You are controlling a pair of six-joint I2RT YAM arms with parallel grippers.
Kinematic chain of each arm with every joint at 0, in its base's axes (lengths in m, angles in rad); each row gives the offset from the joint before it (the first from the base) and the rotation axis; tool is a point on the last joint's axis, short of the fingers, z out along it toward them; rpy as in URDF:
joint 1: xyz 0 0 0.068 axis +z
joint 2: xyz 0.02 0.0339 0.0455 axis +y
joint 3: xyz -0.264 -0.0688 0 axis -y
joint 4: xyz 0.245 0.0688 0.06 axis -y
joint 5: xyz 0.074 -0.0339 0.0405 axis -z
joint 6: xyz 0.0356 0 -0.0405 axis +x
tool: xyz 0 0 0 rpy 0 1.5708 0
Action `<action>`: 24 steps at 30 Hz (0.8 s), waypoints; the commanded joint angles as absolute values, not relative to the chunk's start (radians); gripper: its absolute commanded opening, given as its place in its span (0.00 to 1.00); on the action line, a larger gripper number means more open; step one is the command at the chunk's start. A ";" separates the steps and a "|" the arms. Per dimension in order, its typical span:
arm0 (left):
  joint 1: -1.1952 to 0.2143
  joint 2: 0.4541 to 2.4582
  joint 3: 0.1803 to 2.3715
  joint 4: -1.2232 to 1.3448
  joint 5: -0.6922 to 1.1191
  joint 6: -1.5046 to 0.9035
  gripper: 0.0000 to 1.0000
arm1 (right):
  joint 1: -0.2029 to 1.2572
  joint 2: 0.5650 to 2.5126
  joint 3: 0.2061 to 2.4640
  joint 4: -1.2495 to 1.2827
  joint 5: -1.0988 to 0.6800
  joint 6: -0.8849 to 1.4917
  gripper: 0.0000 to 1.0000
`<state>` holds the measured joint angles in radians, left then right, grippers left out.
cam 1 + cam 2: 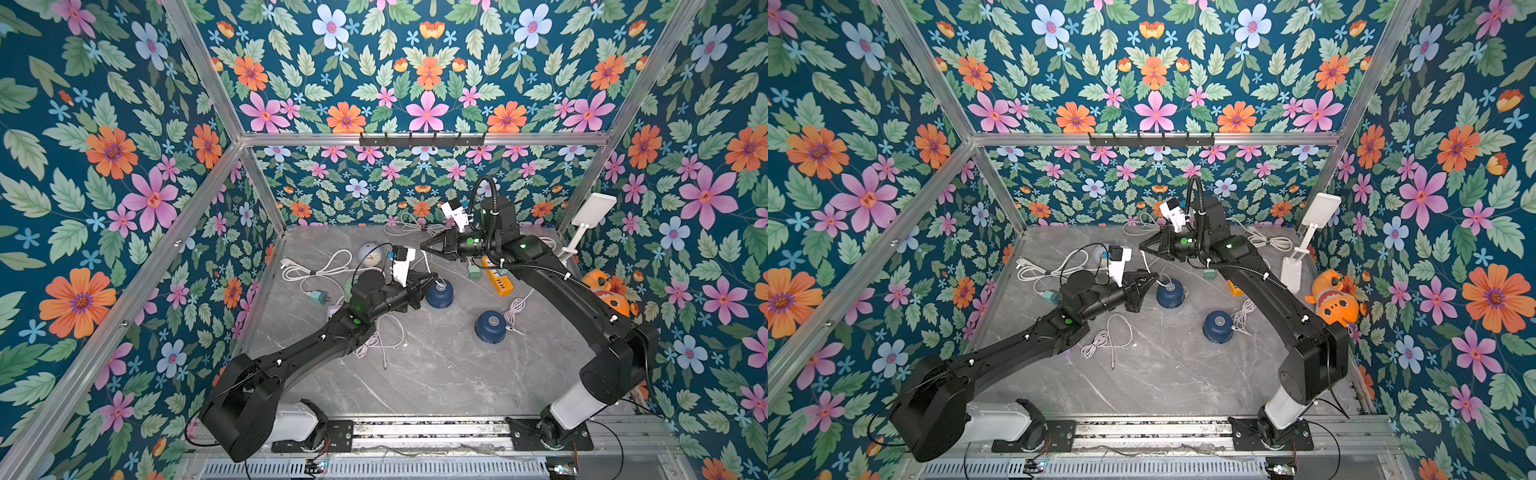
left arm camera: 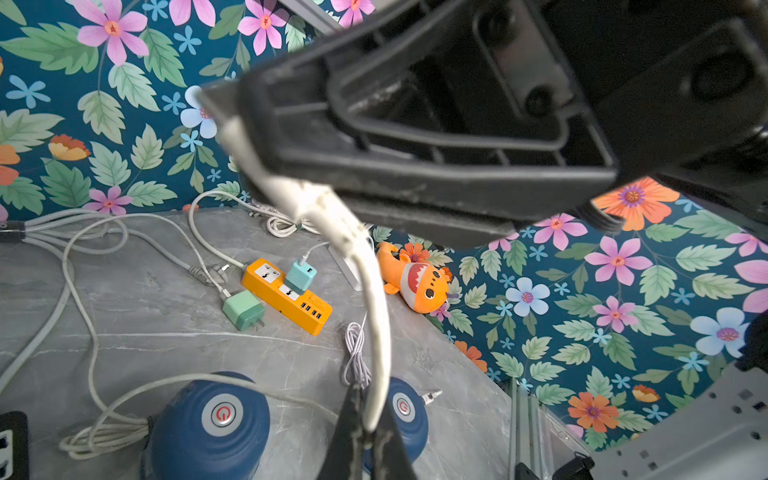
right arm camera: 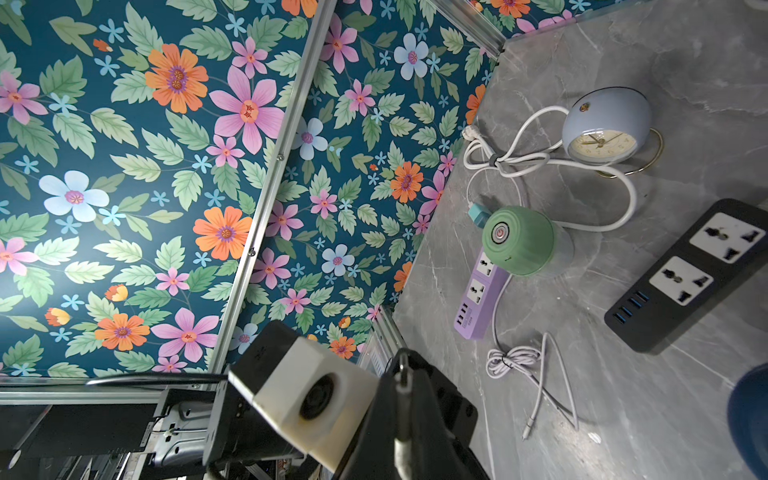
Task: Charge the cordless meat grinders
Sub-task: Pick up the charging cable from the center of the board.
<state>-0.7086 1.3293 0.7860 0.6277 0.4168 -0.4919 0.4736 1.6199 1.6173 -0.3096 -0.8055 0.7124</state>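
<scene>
Floral-wallpaper cell w/ grey marble table (image 1: 436, 382). L gripper (image 1: 435, 278) sits mid-table, jaws closed, pinching a white cable (image 2: 383, 332) just above the 1st navy grinder (image 1: 439, 297). L wrist view shows its fingertips (image 2: 347, 440) clamped on it. R gripper (image 1: 423, 246) is raised just behind, toward the back edge, jaws nearly together w/ the same cable's end pinched at the tip. The 2nd navy grinder (image 1: 491, 328) is nearer the front edge, right of centre, apart from the 1st, w/ a small coiled cable (image 1: 514, 311) beside it. Near the left edge is the mint green grinder (image 3: 519, 241), touching a purple strip (image 3: 478, 299) and mostly hidden behind the L arm in both top views. Black strip (image 3: 685, 274) lies near it. Orange strip (image 2: 286, 295) is toward the right edge w/ a teal charger (image 2: 301, 276) plugged in and a green charger (image 2: 243, 309) loose beside it. Pale blue clock (image 3: 604, 124) is toward the back-left corner. Orange plush (image 1: 1337, 301) is at the right edge.
</scene>
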 commanded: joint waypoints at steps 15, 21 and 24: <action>-0.706 1.312 0.801 0.591 0.413 -0.472 0.00 | 0.449 1.527 1.465 -0.189 -0.901 0.703 0.41; -0.707 1.317 0.805 0.591 0.417 -0.482 0.00 | 0.464 1.578 1.509 -0.211 -0.912 0.697 0.29; -0.707 1.318 0.804 0.591 0.417 -0.485 0.00 | 0.476 1.604 1.553 -0.283 -0.880 0.655 0.29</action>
